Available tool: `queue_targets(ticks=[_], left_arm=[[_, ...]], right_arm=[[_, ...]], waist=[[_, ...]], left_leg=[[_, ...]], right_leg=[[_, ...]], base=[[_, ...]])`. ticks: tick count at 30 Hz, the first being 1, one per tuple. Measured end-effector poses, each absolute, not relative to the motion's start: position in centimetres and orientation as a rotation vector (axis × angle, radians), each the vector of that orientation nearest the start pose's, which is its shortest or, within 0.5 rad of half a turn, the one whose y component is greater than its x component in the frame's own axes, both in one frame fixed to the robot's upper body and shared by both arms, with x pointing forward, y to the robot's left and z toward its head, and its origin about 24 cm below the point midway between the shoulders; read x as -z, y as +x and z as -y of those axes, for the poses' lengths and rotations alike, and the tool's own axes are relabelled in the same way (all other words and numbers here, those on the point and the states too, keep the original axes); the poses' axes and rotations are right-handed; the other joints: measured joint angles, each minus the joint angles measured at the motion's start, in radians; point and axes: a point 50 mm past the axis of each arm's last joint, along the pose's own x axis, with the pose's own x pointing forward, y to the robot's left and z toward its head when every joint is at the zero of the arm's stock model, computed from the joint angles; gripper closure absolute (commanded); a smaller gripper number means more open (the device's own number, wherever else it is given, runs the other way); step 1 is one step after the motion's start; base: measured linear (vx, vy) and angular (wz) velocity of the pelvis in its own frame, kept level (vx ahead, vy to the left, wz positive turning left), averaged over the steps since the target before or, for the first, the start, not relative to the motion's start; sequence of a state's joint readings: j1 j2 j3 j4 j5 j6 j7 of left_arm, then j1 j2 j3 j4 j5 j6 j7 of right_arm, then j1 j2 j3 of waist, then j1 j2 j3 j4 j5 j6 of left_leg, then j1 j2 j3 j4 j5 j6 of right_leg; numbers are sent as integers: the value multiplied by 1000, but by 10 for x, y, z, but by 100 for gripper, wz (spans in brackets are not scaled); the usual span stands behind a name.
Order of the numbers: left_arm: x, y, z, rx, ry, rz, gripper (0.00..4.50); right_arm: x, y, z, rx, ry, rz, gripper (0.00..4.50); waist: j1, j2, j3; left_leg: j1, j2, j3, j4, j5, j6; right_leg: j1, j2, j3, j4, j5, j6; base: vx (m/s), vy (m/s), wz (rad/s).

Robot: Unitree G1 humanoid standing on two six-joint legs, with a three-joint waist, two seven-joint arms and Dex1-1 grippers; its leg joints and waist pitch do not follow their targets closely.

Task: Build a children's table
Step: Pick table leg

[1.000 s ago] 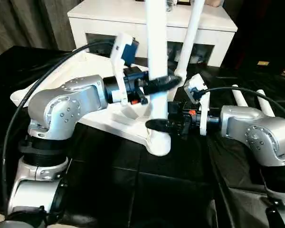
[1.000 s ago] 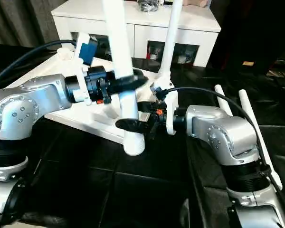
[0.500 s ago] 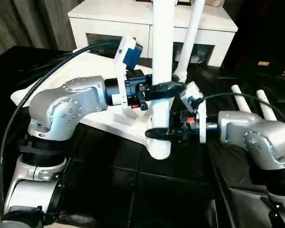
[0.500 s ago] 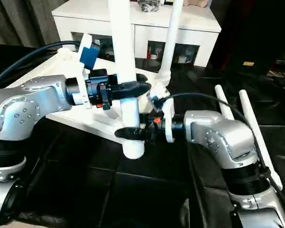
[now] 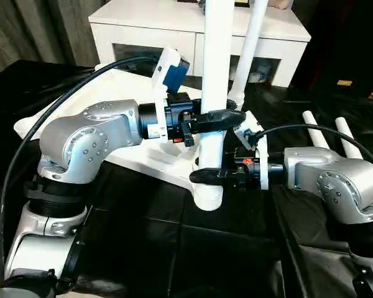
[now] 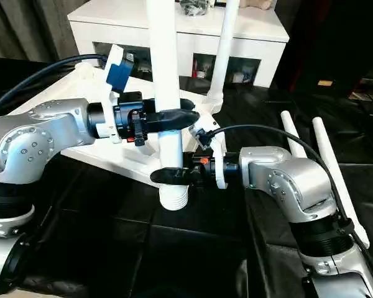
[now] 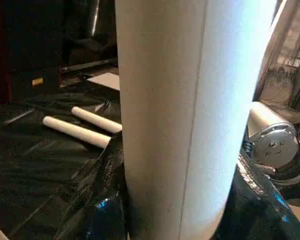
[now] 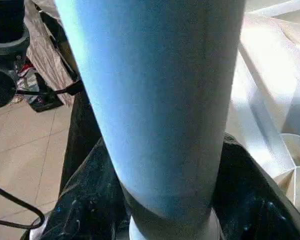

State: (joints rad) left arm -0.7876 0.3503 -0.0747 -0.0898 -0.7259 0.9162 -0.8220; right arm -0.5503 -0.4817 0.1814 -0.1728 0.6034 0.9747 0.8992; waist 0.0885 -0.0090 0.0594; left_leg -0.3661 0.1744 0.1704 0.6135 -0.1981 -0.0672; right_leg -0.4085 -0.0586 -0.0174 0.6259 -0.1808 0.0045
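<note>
Clamping the upright white leg (image 5: 215, 93) from its 9 o'clock side, the left gripper (image 5: 221, 118) has its black fingers wrapped around the shaft about midway up the visible length. Lower on the same leg, the right gripper (image 5: 206, 176) reaches in from 3 o'clock and its fingers close around the shaft just above the ribbed threaded end (image 6: 173, 196). That end hangs at the near corner of the white table top (image 5: 146, 158), which lies underside up on the black-covered counter (image 5: 174, 248). At 12 o'clock from the held leg, a second leg (image 5: 247, 49) stands upright at the far corner of the top. Two spare legs (image 6: 314, 155) lie side by side on the counter at 3 o'clock, well apart from the grippers. Beyond the top, at 12 o'clock, stands a white cabinet (image 6: 112, 31) with glass-fronted compartments.
</note>
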Motion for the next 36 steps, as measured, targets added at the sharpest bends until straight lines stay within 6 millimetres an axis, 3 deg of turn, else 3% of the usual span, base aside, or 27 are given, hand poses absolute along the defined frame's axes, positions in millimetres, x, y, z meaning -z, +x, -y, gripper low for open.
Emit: queue_targets(ticks=[1, 11, 13, 17, 20, 23, 27, 30, 36], left_arm=[[-218, 300, -81, 1367, -148, -114, 201], [-222, 299, -88, 1381, -220, -120, 135], [-223, 301, -94, 1356, -210, -90, 121], [-218, 301, -106, 1357, -205, -27, 90], [-214, 305, -116, 1350, -217, 17, 82], [-199, 317, -132, 1267, -101, -19, 82], [-149, 338, -142, 1104, 267, -195, 82], [-119, 342, -144, 1099, 430, -282, 82], [-100, 350, -158, 1200, 654, -385, 128]], right_arm=[[-145, 278, 109, -1294, 53, -437, 252], [-145, 274, 108, -1248, 124, -379, 258], [-149, 278, 120, -1182, 142, -340, 258], [-149, 294, 169, -891, 164, -317, 262], [-148, 299, 179, -782, 184, -291, 264], [-146, 299, 193, -657, 198, -257, 264], [-130, 291, 196, -590, 126, -287, 264], [-120, 284, 189, -614, 76, -320, 264], [-118, 269, 182, -682, 36, -316, 264]], waist=[[0, 0, 0], [1, 2, 0], [1, 3, -1], [1, 6, -1], [-6, 16, -2], [-10, 27, -3], [-11, 44, -6], [-15, 48, -4], [-26, 62, -5]], left_leg=[[0, 0, 0, 0, 0, 0], [0, 0, 0, 1, 0, 0], [0, 0, 0, 1, 0, 0], [-1, 0, 0, 1, 1, -1], [-1, 0, 0, 2, 1, -2], [0, 0, -1, 1, 1, -2], [-1, 0, -1, 0, 1, -2], [-1, 0, -1, 0, 1, -2], [-2, -1, -1, 0, 0, -1]], right_leg=[[0, 0, 0, 0, 0, 0], [0, 0, 0, 0, 0, 0], [0, 0, 0, 0, 0, 0], [1, 0, 1, 0, 0, 0], [1, 0, 2, 0, 0, 0], [1, 1, 1, 1, 0, 0], [1, 1, 1, -1, 0, 1], [1, 1, 1, -1, 0, 2], [1, 0, 2, -4, 0, 1]], base=[[0, 0, 0], [0, 0, 0], [0, 0, 0], [0, 0, 0], [0, 0, 0], [0, 0, 0], [0, 0, 0], [0, 0, 0], [0, 0, 0]])
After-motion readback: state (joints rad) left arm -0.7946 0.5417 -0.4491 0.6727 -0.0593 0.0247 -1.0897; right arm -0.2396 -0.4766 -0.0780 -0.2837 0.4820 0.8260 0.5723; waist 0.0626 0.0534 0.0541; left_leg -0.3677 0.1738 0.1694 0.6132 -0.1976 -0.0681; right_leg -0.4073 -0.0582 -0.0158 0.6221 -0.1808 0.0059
